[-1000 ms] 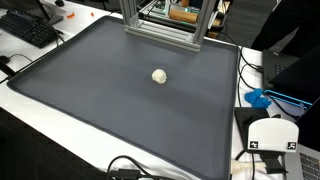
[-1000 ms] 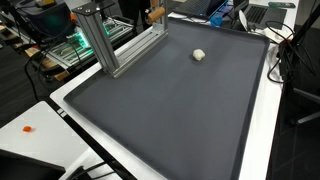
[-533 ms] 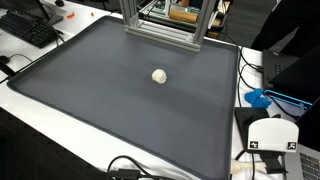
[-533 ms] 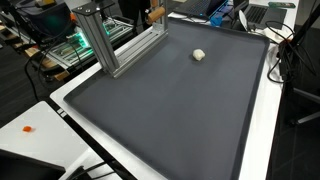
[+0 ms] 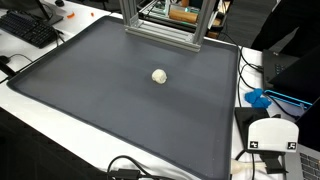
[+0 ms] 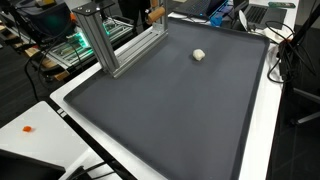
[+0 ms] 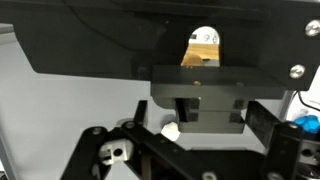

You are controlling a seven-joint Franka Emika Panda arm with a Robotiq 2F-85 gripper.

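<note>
Ball (image 5: 159, 75) alone on mat (image 5: 80, 95), near its middle, well apart from frame (image 5: 160, 28). Gripper (image 7: 190, 155) shows in wrist view only: fingers wide apart, nothing held. Ball ahead, between fingers, slightly off-centre. Round, no long axis.

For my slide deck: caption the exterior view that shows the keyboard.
A small white round object lies alone on a dark grey mat, keyboard and aluminium frame at its far side.

Even, bright overhead room light fills both exterior views, with soft shadows and no harsh glare. The wrist view is darker and blurred, its near black parts out of focus against a pale backlit background.
</note>
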